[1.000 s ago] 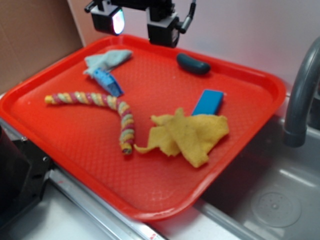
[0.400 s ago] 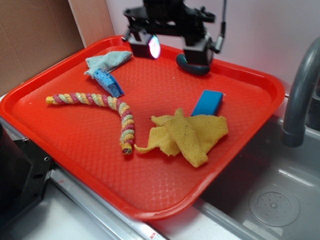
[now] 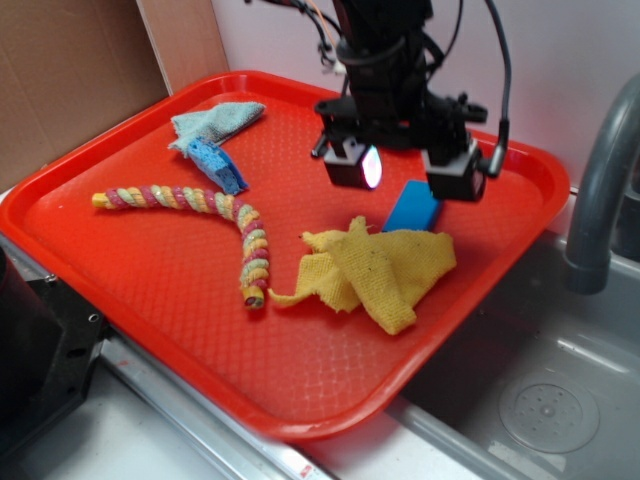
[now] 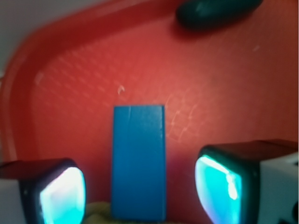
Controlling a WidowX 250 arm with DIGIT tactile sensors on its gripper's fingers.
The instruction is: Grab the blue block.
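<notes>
Standing at the near edge of the scene, a red tray (image 3: 150, 290) rests on a pale desk (image 3: 110, 445) beside a steel sink (image 3: 545, 400) and its grey faucet (image 3: 600, 190). Nearest on the tray lies a crumpled yellow cloth (image 3: 375, 270), with a striped twisted rope (image 3: 215, 215) to its left, bent partway along its length. Just behind the cloth sits the blue block (image 3: 412, 207), flat on the tray floor, its near end meeting the cloth's edge; in the wrist view the block (image 4: 138, 161) runs lengthwise up the middle of the frame, with the cloth's yellow fringe showing at its base. The end effector (image 3: 412, 172) hangs directly above the block with its jaws spread wide, one finger on either side and neither touching it; in the wrist view the two fingers (image 4: 60, 193) flank the block with clear gaps, their inner faces glowing cyan, and nothing is held. Farther back and left lie a rough blue sponge wedge (image 3: 215, 165) and a pale teal cloth (image 3: 215, 120), touching each other. At the far side of the tray, seen in the wrist view, rests a dark rounded oblong piece (image 4: 217, 11).
</notes>
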